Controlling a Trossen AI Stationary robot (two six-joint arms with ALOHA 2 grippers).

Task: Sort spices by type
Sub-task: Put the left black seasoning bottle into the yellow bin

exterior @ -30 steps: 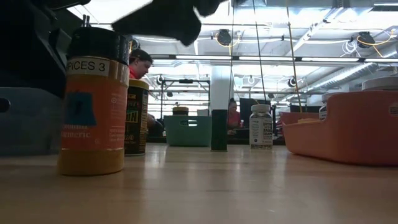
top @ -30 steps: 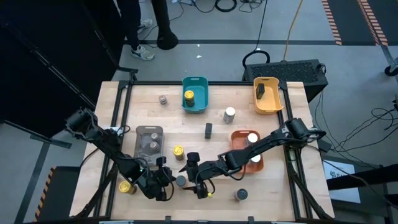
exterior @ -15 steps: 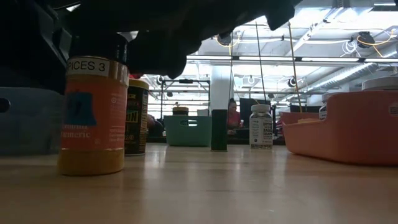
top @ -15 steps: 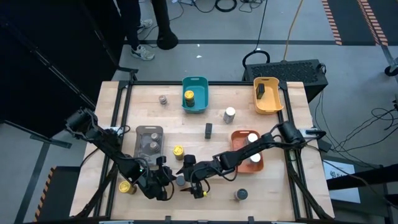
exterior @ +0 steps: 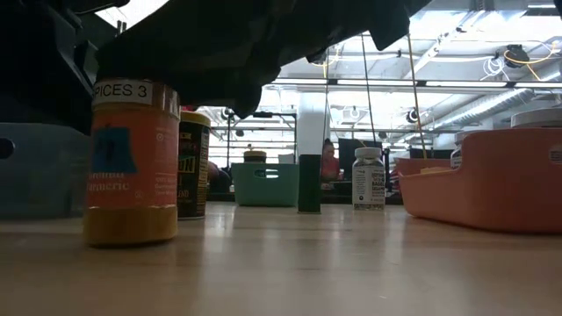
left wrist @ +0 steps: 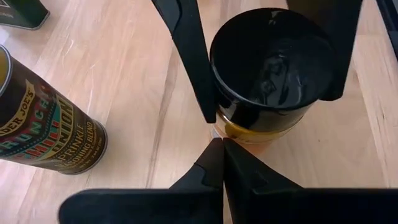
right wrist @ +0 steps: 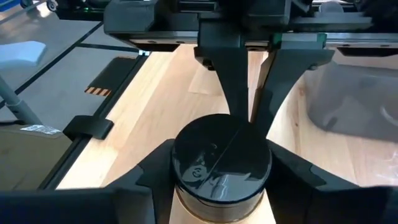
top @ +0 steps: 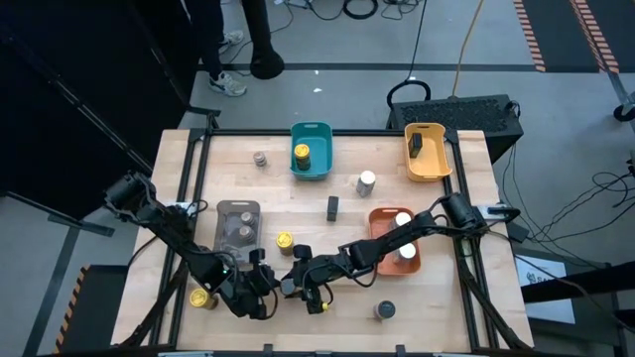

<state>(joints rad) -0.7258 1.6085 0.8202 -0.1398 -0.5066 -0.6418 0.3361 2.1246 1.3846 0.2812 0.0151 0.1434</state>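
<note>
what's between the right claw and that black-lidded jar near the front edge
Nothing visible. The right claw already has a finger on each side of the black-lidded jar. The shut left claw points at the jar from close beside it, outside the right fingers' gap.

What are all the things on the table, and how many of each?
teal tray: one, far middle, holds one yellow-topped jar
yellow tray: one, far right, holds one slim black jar
orange tray: one, right, holds two white-topped jars
grey tray: one, left, holds two grey-brown-topped jars
loose jars: six, mixed tops, on bare wood
black-lidded jar: one, orange label, front middle
person: at least one, dark clothes, beyond far edge
left gripper: dark, shut, beside black-lidded jar
right gripper: dark, closed around black-lidded jar
</note>
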